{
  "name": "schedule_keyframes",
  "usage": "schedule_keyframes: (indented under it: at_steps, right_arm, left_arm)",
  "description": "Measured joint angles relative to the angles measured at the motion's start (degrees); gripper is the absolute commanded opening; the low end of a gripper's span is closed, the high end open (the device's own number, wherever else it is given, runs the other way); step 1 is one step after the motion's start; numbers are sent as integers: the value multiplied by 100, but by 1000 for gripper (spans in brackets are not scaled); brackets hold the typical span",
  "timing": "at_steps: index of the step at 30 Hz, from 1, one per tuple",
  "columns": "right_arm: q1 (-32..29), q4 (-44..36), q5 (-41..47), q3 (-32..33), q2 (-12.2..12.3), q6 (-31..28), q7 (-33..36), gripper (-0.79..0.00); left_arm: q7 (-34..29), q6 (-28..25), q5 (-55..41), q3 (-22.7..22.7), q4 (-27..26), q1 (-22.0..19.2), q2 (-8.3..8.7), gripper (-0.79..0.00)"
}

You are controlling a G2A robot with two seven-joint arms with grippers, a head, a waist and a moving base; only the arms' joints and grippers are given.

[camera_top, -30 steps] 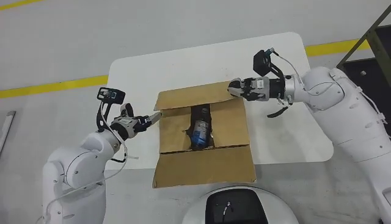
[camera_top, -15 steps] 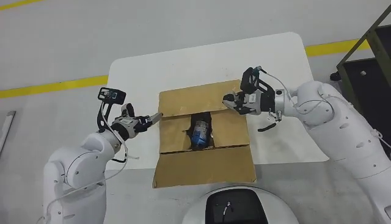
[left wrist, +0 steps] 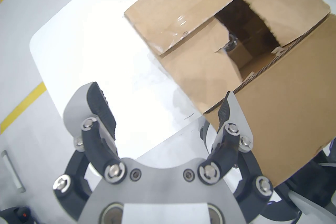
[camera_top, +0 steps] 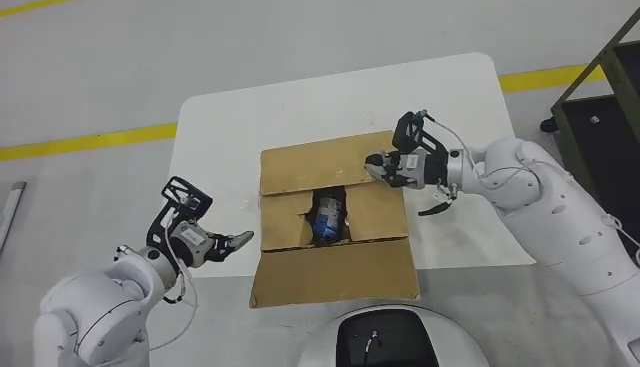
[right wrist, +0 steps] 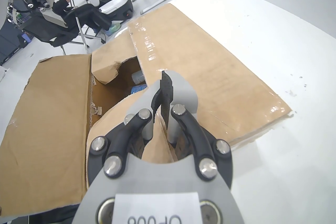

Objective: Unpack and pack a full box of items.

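A brown cardboard box (camera_top: 335, 272) stands on the white table (camera_top: 450, 97), its far flap folded over and its near flap lying outward. A blue bottle (camera_top: 328, 215) lies in the gap between the side flaps. My right gripper (camera_top: 376, 165) is at the box's far right corner. In the right wrist view its fingers (right wrist: 168, 83) are shut at the inner edge of the far flap, to the side of the bottle (right wrist: 137, 89). My left gripper (camera_top: 240, 239) hangs open beside the box's near left corner (left wrist: 210, 109), holding nothing.
Bare table (left wrist: 105, 38) stretches left of and beyond the box. A dark metal rack (camera_top: 600, 97) stands past the table's right end. Yellow floor lines (camera_top: 90, 142) run behind the table.
My left gripper has moved away from the left end of the far flap and drawn back toward the table's near left corner. The right gripper folded its flap inward and now holds still.
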Motion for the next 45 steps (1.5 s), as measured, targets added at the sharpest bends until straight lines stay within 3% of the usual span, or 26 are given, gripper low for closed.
schedule_keyframes:
  at_steps: [5, 10, 22, 26, 36, 45]
  right_arm:
    - [10, 0, 1, -41, -5, 23, -13, -785]
    - [33, 7, 7, -46, -4, 37, -37, -785]
    - [-6, -42, 60, 17, 23, 93, -48, -785]
    - [-37, -99, 62, 10, 31, 96, -27, -785]
    - [-40, -183, 16, 270, 106, 138, 55, -785]
    - [47, -378, 125, 724, 188, 286, -116, -785]
  left_arm:
    - [20, -713, 319, -375, -88, 605, 87, 0]
    - [537, -1193, 578, -427, -137, 1265, 211, 0]
    - [902, -1139, 515, -220, -237, 1670, 303, 0]
    - [1216, -1002, 493, 56, -234, 1554, 312, 0]
    - [1701, -361, 879, 1018, -93, 797, 316, 0]
    - [1800, 433, 596, 1216, 226, 128, 312, 0]
